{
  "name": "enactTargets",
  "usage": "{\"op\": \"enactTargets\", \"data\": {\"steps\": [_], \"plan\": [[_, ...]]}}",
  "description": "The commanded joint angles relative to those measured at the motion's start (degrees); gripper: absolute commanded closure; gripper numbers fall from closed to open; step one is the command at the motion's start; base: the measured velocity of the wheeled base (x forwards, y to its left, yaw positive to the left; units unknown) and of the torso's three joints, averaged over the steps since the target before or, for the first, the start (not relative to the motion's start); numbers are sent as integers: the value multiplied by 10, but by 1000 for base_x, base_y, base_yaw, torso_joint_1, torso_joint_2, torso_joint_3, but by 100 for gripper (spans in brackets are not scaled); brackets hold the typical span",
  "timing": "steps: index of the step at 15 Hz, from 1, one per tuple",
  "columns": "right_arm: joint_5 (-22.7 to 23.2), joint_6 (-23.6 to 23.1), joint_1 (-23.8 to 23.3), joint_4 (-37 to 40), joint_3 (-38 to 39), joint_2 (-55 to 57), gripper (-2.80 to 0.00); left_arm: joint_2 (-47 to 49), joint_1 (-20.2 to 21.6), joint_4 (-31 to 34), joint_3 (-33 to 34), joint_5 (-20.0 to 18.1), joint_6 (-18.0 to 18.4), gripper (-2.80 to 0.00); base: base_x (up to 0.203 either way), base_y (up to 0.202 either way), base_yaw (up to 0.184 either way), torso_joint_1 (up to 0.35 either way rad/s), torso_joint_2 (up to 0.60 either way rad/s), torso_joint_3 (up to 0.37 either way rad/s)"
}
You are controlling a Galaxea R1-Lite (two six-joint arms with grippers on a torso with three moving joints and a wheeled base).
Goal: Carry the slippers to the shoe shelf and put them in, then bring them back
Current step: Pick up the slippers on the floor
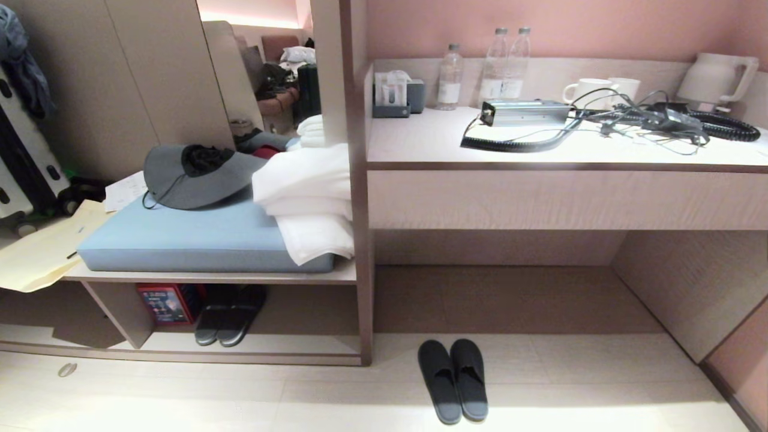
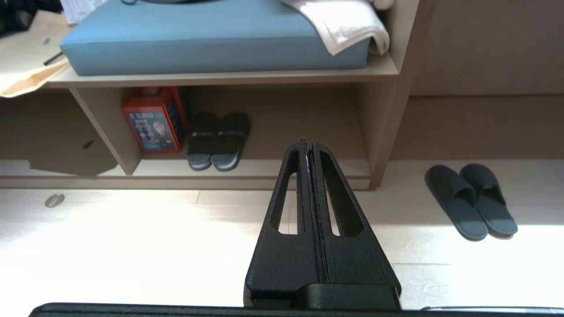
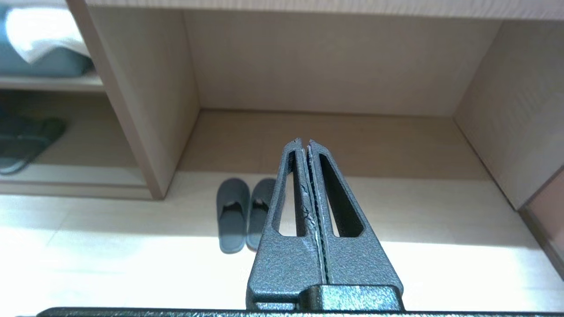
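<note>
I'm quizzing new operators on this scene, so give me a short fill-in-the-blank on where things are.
1. The slippers lie side by side on the ____.
2. Another dark pair sits in the low cubby beside a ____ box.
3. The grey hat rests on a ____ cushion.
4. The left end effector is ____.

Missing words: floor; red; blue; shut

Bare floor rings the slippers; other slippers and a red box crowd the shoe shelf
</note>
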Motion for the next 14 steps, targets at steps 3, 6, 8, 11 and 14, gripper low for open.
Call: {"op": "enactTargets", "data": {"steps": [3, 6, 8, 11, 14], "plan": [[2, -5, 0, 1, 0, 0, 0, 0, 0, -3, 1, 0, 1, 0, 0, 0, 0, 5, 1, -195], [2, -5, 0, 1, 0, -1, 0, 0, 0, -3, 2, 0, 0, 0, 0, 0, 0, 2, 4, -197], [2, -5, 0, 1, 0, 0, 0, 0, 0, -3, 2, 0, -1, 0, 0, 0, 0, 2, 2, -193], [2, -5, 0, 1, 1, 0, 0, 0, 0, -3, 2, 0, -1, 0, 0, 0, 0, 2, 5, -191], [1, -6, 0, 1, 0, 0, 0, 0, 0, -4, 2, 0, -2, 0, 0, 0, 0, 2, 1, -199]]}}
